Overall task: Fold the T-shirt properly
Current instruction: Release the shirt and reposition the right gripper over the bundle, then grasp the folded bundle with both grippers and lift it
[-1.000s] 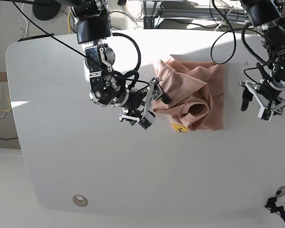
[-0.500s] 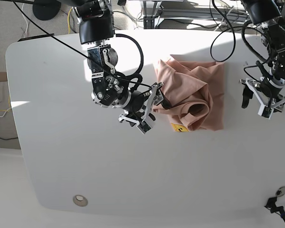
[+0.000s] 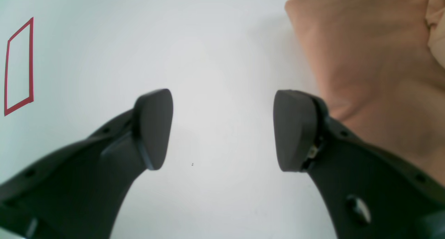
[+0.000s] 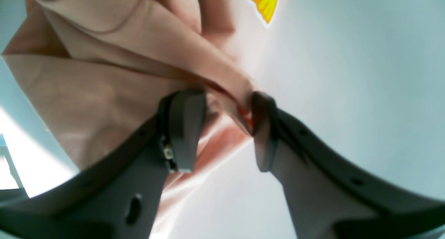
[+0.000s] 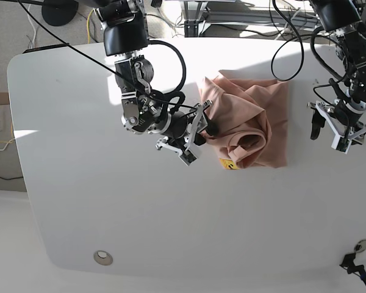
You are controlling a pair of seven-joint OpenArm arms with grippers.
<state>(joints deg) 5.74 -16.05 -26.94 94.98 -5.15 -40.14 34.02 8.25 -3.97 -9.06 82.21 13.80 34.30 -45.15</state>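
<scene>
The salmon-pink T-shirt (image 5: 250, 116) lies bunched and wrinkled on the white table (image 5: 79, 152), with a bit of its yellow print (image 5: 230, 164) at its near edge. My right gripper (image 5: 204, 125) is at the shirt's left edge. In the right wrist view the gripper (image 4: 222, 128) is closing on a fold of the T-shirt (image 4: 104, 93), below the yellow print (image 4: 266, 2). My left gripper (image 5: 329, 135) is open and empty just right of the shirt. In the left wrist view the gripper (image 3: 222, 128) hangs over bare table, with the T-shirt (image 3: 375, 75) beside its right finger.
A red tape rectangle (image 3: 19, 67) is marked on the table right of my left gripper. A round metal grommet (image 5: 102, 257) sits near the table's front left. Cables (image 5: 287, 55) hang over the back edge.
My right gripper has started closing, pushing the shirt's left edge inward, so the lower left of the shirt sits further right. The left arm has barely moved.
</scene>
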